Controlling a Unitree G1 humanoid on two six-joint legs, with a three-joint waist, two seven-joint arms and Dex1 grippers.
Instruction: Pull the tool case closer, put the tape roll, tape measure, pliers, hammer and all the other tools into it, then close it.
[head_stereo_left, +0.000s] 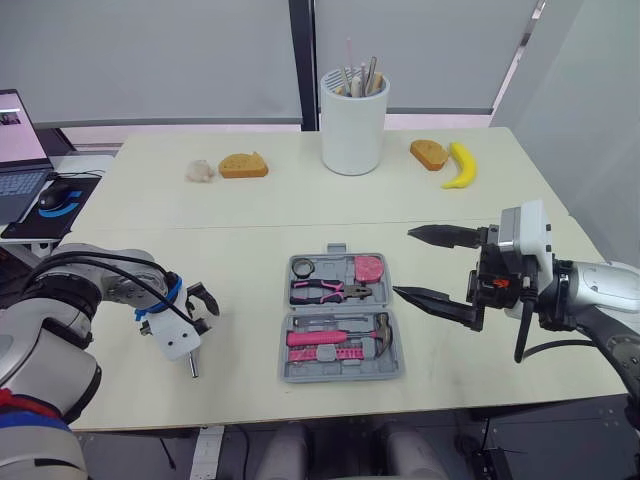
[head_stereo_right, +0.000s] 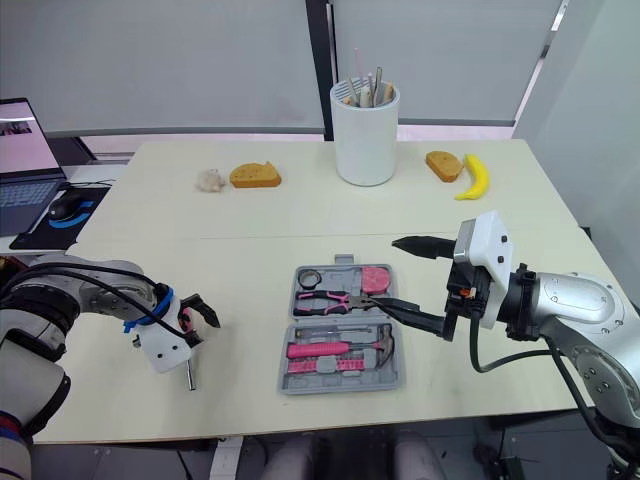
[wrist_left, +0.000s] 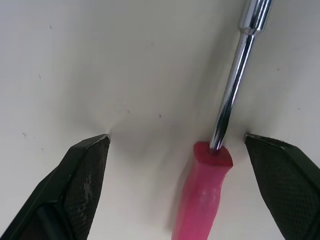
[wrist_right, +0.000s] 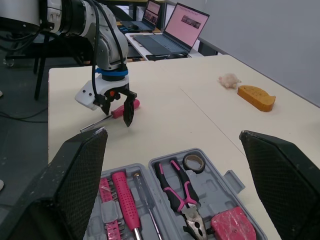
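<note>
Left wrist view: looking down past the left gripper (wrist_left: 177, 137), spread wide and holding nothing, straddling a pink-handled screwdriver (wrist_left: 202, 200) flat on the table (wrist_left: 100, 60), with the handle nearer 1 finger (wrist_left: 280, 170) than the other and touching neither. From the head views: likewise gaping and empty, the right gripper (head_stereo_left: 402, 261), hovering just beside the open tool case (head_stereo_left: 340, 309), fingertips aimed toward it. Packed inside the case, between the 2 grippers: tape roll (head_stereo_left: 302, 267), tape measure (head_stereo_left: 369, 268), pliers (head_stereo_left: 325, 292) and hammer (head_stereo_left: 335, 338). Judged as the packing step, on what looks like the last loose tool, with closing not yet begun. Next move calls for centring on the pink handle, settling lower, pinching firmly, lifting, carrying inward to the case and seating in a free slot. Worth guarding against a roll or skid of the round handle under an off-centre pinch. After that, folding the lid shut, probably with the right gripper already close by.
</note>
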